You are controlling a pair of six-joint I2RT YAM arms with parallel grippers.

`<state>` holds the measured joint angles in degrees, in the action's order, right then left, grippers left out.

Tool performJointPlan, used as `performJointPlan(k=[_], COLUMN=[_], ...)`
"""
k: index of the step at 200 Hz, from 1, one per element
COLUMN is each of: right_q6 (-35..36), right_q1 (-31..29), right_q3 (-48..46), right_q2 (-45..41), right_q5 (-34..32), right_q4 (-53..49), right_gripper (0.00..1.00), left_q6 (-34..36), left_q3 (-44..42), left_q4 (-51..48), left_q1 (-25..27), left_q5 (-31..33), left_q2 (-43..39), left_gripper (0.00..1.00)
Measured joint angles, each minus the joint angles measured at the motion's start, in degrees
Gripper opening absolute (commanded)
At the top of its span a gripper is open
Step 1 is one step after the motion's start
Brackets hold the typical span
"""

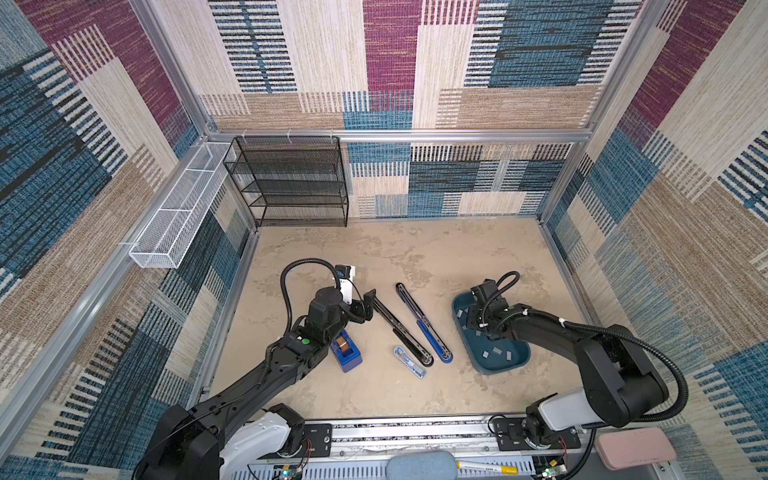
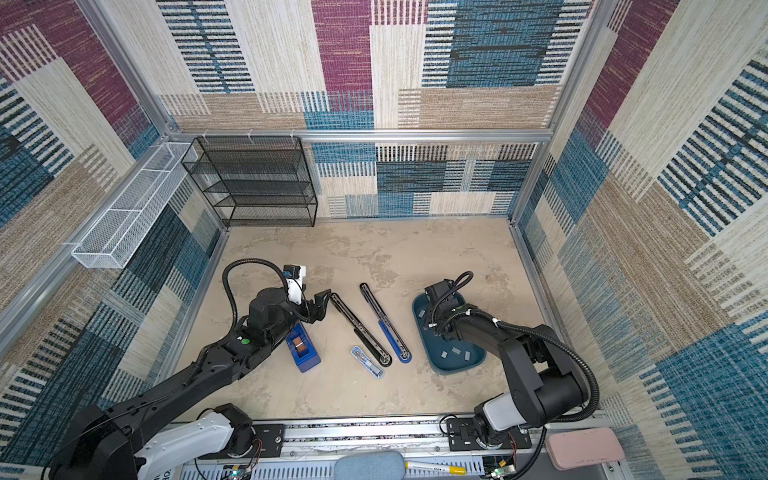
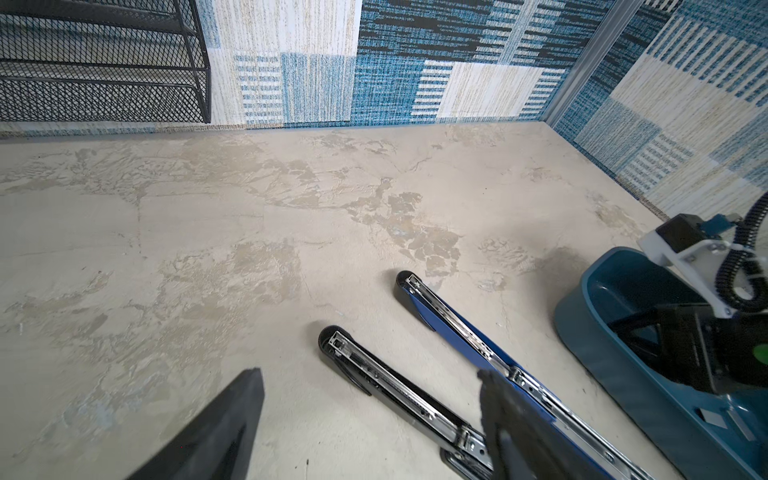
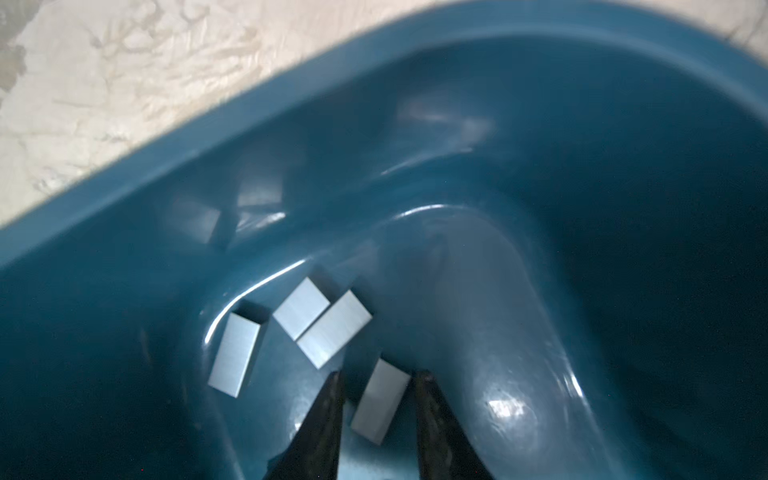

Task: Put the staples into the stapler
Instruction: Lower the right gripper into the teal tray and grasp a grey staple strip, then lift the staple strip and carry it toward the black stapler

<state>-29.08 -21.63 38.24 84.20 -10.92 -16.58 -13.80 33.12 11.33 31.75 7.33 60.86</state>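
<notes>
- White mesh basket (image 1: 174, 216): mounted on the left wall.
- Black mesh shelf (image 1: 291, 183): back left of the tabletop (image 1: 374, 249).
- Left hand (image 1: 365, 308): fingers wide apart, empty, just beside the far end of the black stapler.
- Blue tape dispenser (image 1: 347, 351): beneath the left arm.
- Pale-blue small tool (image 1: 409, 361): beside the black stapler's near end.
- Black stapler (image 1: 401, 328): opened flat, rail exposed.
- Blue stapler (image 1: 424, 324): opened flat, alongside on the right.
- Teal tray (image 1: 490, 371): right of both staplers.
- Staples (image 4: 322, 328): grey strips lying loose inside the tray.
- Right hand (image 4: 378, 376): lowered into the tray, fingers narrowly apart, straddling one strip.
</notes>
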Motion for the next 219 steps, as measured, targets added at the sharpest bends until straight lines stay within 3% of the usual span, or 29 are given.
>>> performJointPlan(k=[32, 94, 168, 219], right_q6=[0.0, 0.0, 0.0, 0.0], right_q1=[0.0, 0.0, 0.1, 0.1], right_q3=[0.2, 1.0, 1.3, 0.6], right_q2=[0.4, 1.6, 2.1, 0.9], right_q5=[-0.1, -0.1, -0.2, 0.6], right_q4=[0.0, 0.5, 1.4, 1.0], right_gripper=[0.22, 0.28, 0.17, 0.15], left_q6=[0.0, 0.0, 0.0, 0.0], left_q3=[0.0, 0.0, 0.0, 0.0], left_q4=[0.0, 0.0, 0.0, 0.0], left_q1=[0.0, 0.0, 0.0, 0.0], left_q5=[0.0, 0.0, 0.0, 0.0], left_q2=[-0.2, -0.2, -0.2, -0.2], left_gripper=[0.85, 0.85, 0.85, 0.85])
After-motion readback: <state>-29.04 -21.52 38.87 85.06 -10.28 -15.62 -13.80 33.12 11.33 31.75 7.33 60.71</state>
